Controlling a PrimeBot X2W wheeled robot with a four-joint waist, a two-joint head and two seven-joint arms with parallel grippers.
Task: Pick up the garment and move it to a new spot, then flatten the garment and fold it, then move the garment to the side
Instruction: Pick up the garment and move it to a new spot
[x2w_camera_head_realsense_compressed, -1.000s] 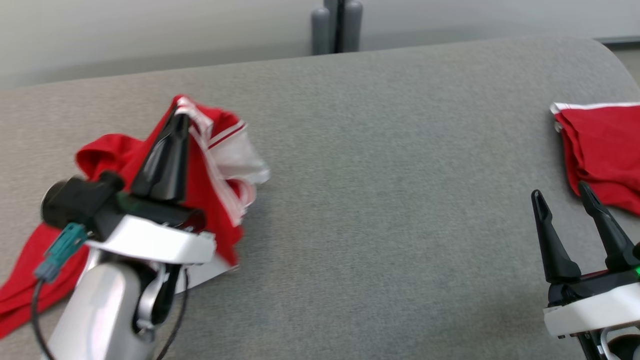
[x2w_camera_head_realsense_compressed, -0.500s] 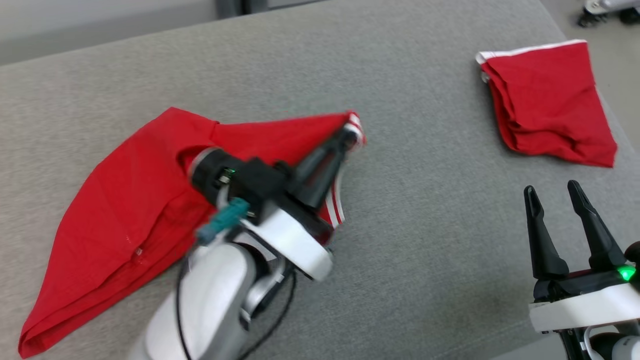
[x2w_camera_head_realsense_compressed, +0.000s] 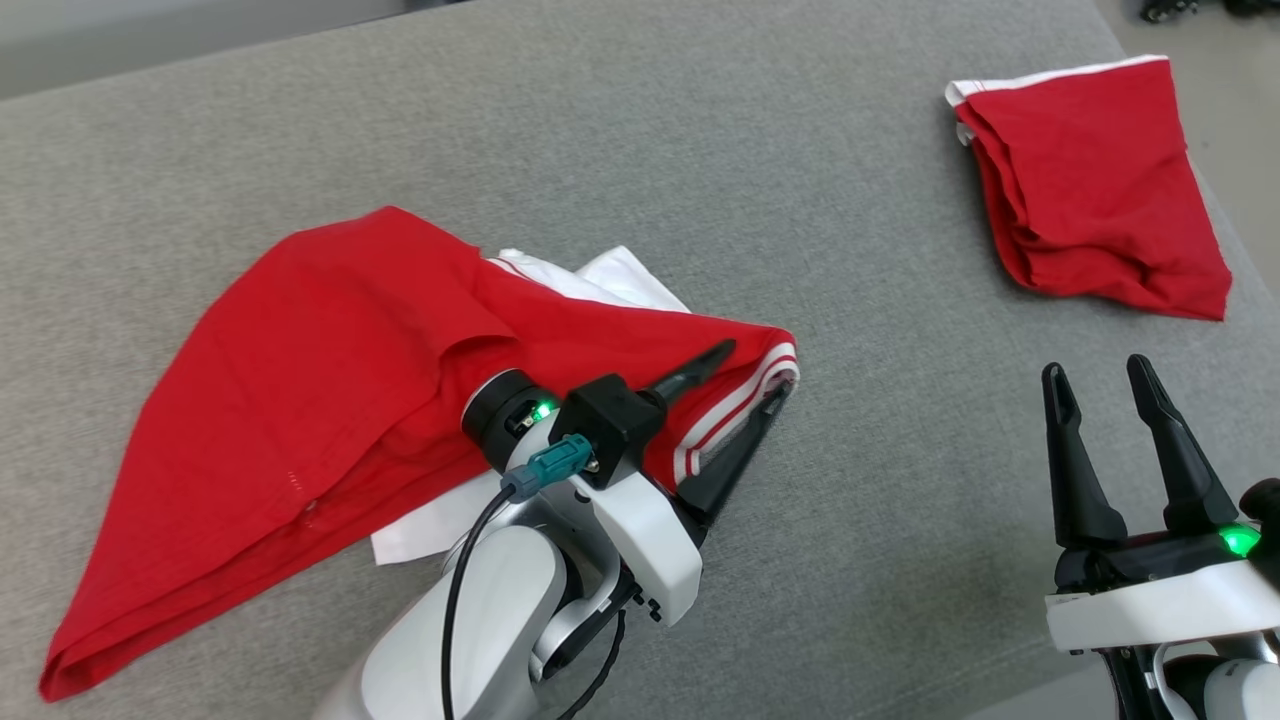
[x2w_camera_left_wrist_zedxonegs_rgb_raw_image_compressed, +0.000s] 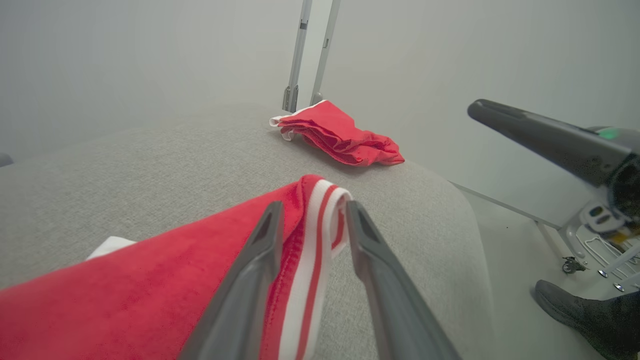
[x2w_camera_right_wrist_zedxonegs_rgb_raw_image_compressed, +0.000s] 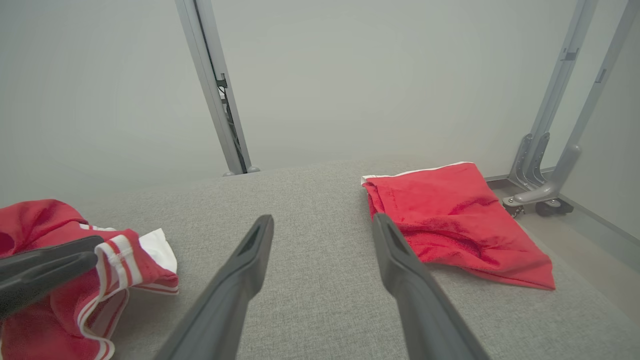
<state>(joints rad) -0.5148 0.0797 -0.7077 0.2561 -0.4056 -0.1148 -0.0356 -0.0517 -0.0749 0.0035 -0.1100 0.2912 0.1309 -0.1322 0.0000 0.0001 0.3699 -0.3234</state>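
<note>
The garment (x2w_camera_head_realsense_compressed: 330, 350), red with a white-and-red striped hem (x2w_camera_head_realsense_compressed: 740, 405), lies spread on the grey padded surface (x2w_camera_head_realsense_compressed: 700, 150), running from 8 o'clock in the head view to its centre. Its lower left corner reaches almost to the picture's edge. A white layer (x2w_camera_head_realsense_compressed: 610, 280) peeps out from beneath it at 12 o'clock of the cloth and again at 6 o'clock; how far it runs underneath is hidden.

The left gripper (x2w_camera_head_realsense_compressed: 756, 368) sits at the hem's 3 o'clock corner with its fingers parted, one on each side of the striped band. In the left wrist view the left gripper (x2w_camera_left_wrist_zedxonegs_rgb_raw_image_compressed: 314, 206) has the band lying loose in the gap, not pinched. The pale left forearm (x2w_camera_head_realsense_compressed: 500, 610) covers the garment's lower edge.

The right gripper (x2w_camera_head_realsense_compressed: 1095, 367) hangs at 4 o'clock, fingers wide apart and holding nothing; its body is cut off by the frame. A folded red cloth (x2w_camera_head_realsense_compressed: 1100, 190) lies at 2 o'clock, well apart from both.
</note>
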